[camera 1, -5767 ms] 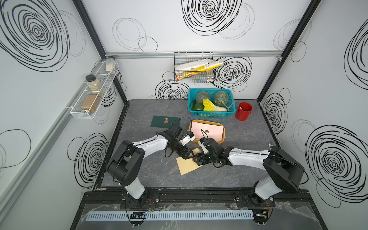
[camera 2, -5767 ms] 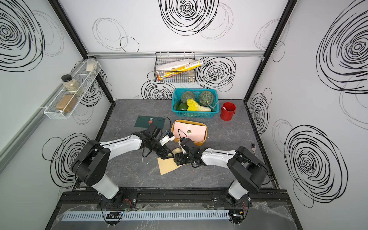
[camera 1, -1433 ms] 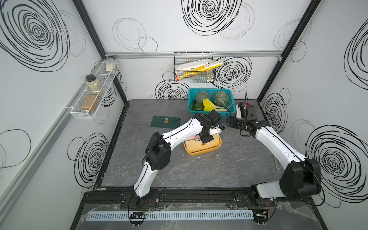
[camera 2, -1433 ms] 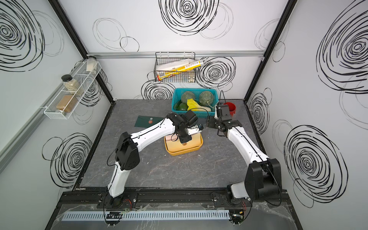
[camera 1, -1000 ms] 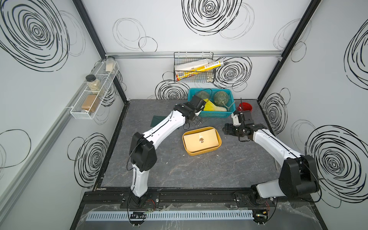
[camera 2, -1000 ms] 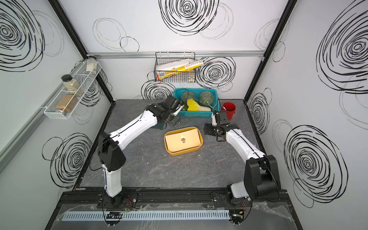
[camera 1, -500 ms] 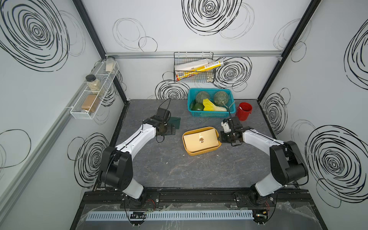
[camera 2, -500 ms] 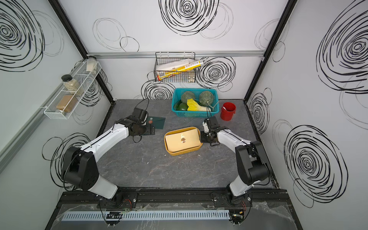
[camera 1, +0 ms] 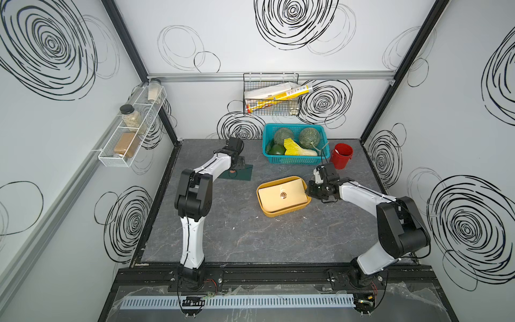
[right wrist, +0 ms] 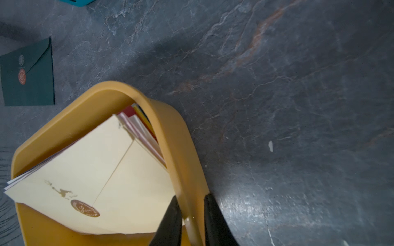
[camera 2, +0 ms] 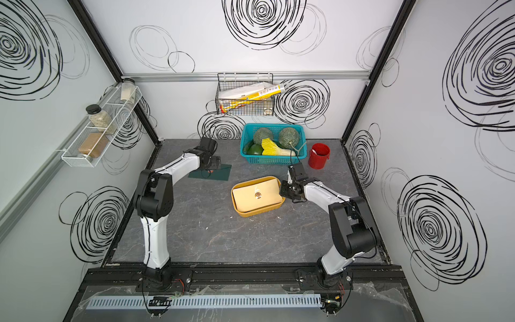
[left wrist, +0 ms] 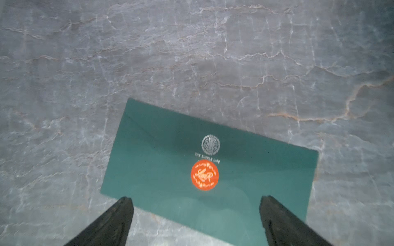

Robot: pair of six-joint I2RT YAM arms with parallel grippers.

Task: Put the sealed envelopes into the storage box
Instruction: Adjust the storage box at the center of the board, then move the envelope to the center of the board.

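Left gripper: is being held wide open and empty, just above the near long edge of the dark green envelope. One finger is hanging to each side of the red-orange seal sticker.
Right gripper: is being clamped on the storage box – one finger inside the mustard rim, one outside, the wall pinched between them.
Dark green envelope, place: is lying flat on the grey tabletop, at about 10 o'clock from the storage box and well apart from it. In both top views it is the only envelope seen outside the box.
Storage box, place: is sitting near the table's middle, with the teal basket at 12 o'clock and the red cup at about 2 o'clock.
Box contents: a cream envelope is lying on top, tilted, one end riding above the rim; pink, red and yellow edges are showing beneath it.
Handling, judged: the envelope is being taken as very light, thin and bendable, smooth enough to slide on the stone, and easily creased.
Take-hold point, judged: an edge is being favoured – a long side, after a corner has been levered up or slid off the surface, since the flat face offers the jaws nothing.
Risk, judged: the full, tilted stack is leaving little room.
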